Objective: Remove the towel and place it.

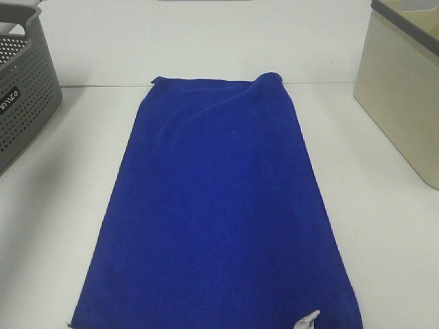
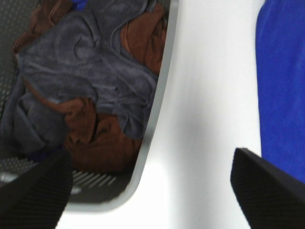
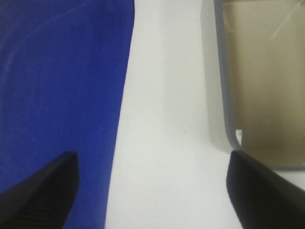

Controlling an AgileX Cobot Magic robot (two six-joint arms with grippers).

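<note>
The royal-blue towel lies spread flat down the middle of the white table, with its far right corner slightly folded over and a small white tag at its near edge. Neither arm shows in the high view. My left gripper is open and empty, hovering over the table between the grey basket and the towel's left edge. My right gripper is open and empty, hovering between the towel's right edge and the beige bin.
A grey perforated basket stands at the left; it holds crumpled grey and brown cloths. A beige bin stands at the right; its inside looks empty. Bare white table runs along both sides of the towel.
</note>
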